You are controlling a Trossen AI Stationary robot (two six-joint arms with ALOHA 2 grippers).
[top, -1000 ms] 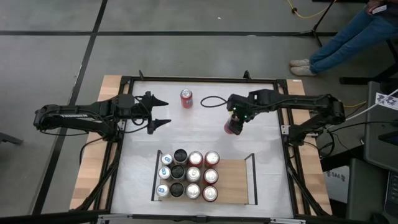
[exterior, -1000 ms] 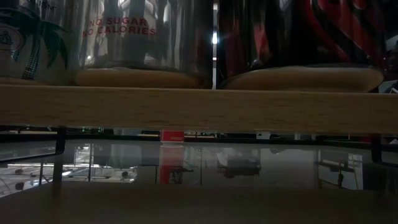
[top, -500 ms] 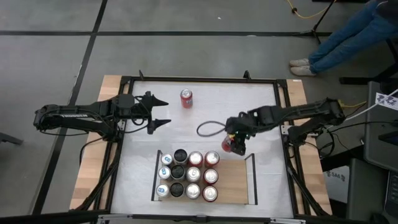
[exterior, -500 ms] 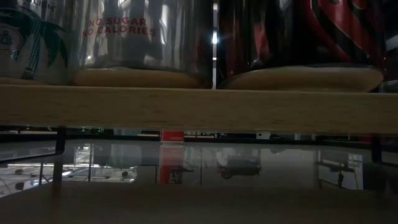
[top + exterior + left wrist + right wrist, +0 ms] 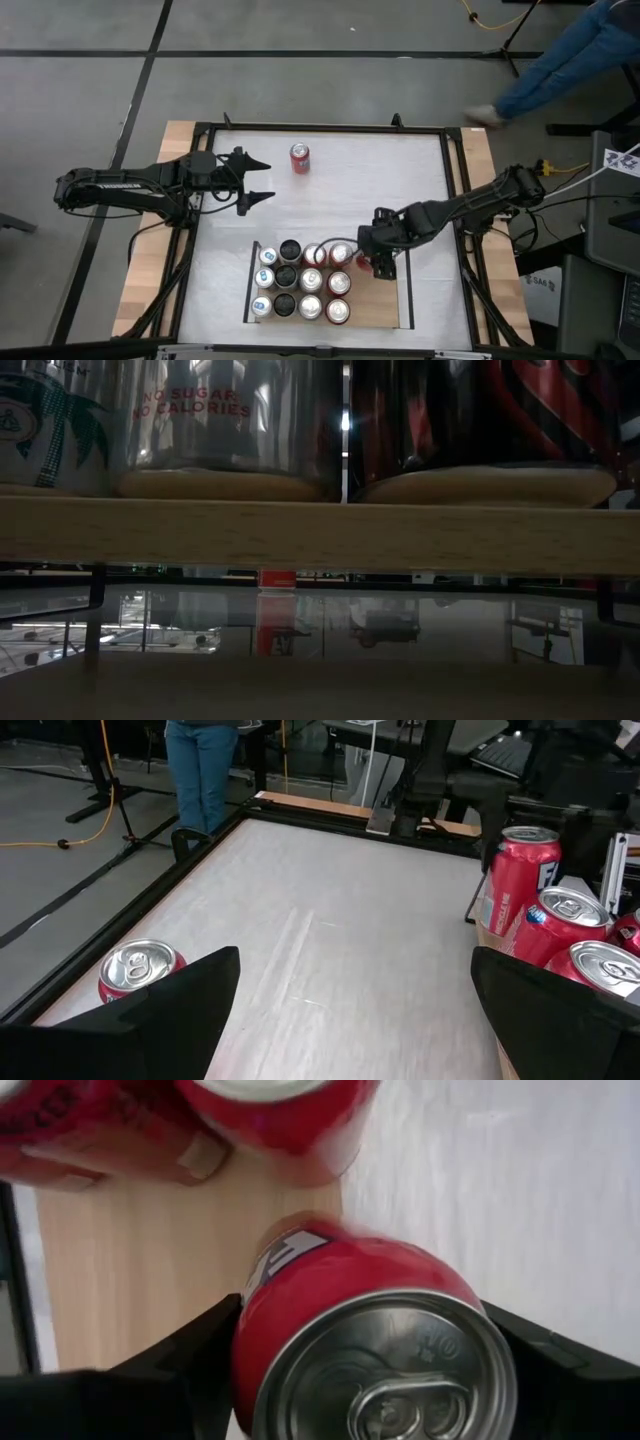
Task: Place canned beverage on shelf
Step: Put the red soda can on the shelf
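My right gripper [image 5: 378, 258] is shut on a red can [image 5: 363, 264] over the far edge of the light-wood shelf [image 5: 375, 295], right beside the rightmost column of cans. Several cans [image 5: 300, 282] stand on their bases on the shelf's left part. In the right wrist view the can's silver top [image 5: 390, 1370] fills the space between my fingers, with shelf wood [image 5: 140, 1270] below. A second red can [image 5: 300, 158] stands on the white table near its far edge. My left gripper [image 5: 256, 181] waits open at the table's left, touching nothing. My right gripper pinches the red can's side wall just under its top rim [image 5: 250, 1360] between its two fingers [image 5: 190, 1370], one on each side. The fingers come from above, pointing steeply down. The can is roughly upright; I cannot tell whether its bottom touches the shelf.
Thin black rails [image 5: 408, 285] stand along the shelf's short sides; the right one is close to my right gripper. The wood between the cans and that rail is bare. The table's black frame [image 5: 455, 200] runs around the white top. A person's legs [image 5: 570, 55] show beyond the far right corner.
My right gripper has carried the red can from the table's right-middle part toward the near edge, down to the shelf's far edge, rolling at the wrist on the way. The can has stayed between the fingers.
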